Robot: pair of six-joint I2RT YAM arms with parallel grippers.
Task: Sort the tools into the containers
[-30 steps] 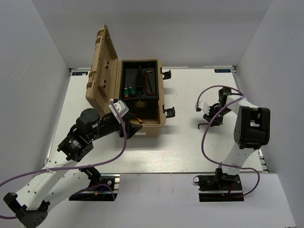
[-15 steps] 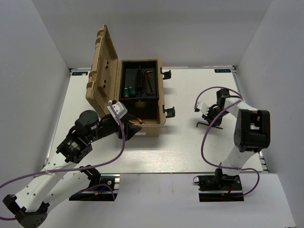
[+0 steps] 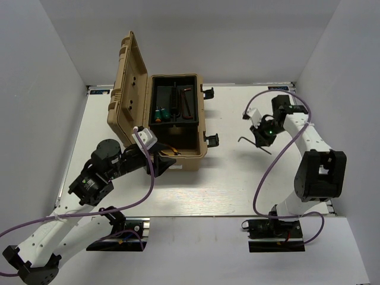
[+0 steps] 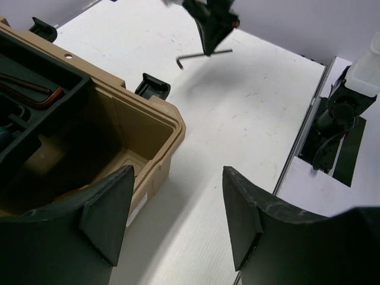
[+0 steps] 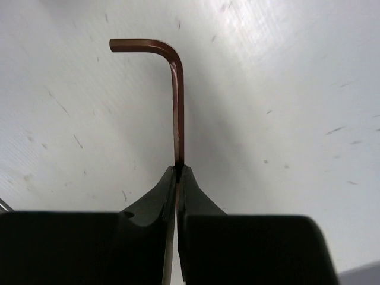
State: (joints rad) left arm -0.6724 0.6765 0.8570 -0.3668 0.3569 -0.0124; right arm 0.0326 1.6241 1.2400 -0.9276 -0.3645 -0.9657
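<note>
A thin reddish-brown L-shaped hex key (image 5: 176, 101) is clamped by its long arm. A second hex key (image 3: 187, 104) and two green-handled screwdrivers (image 3: 161, 113) are laid in a black tray (image 3: 174, 79).

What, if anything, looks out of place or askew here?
Nothing spilled or damaged. The right gripper pinches the hex key around the middle of its long arm, both ends of it sticking out beyond the jaws.

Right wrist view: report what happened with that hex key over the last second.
The right gripper closed on the hex key and lifted it off the table, carrying it toward the far side. The left gripper stayed open by the toolbox, whose contents are unchanged.
</note>
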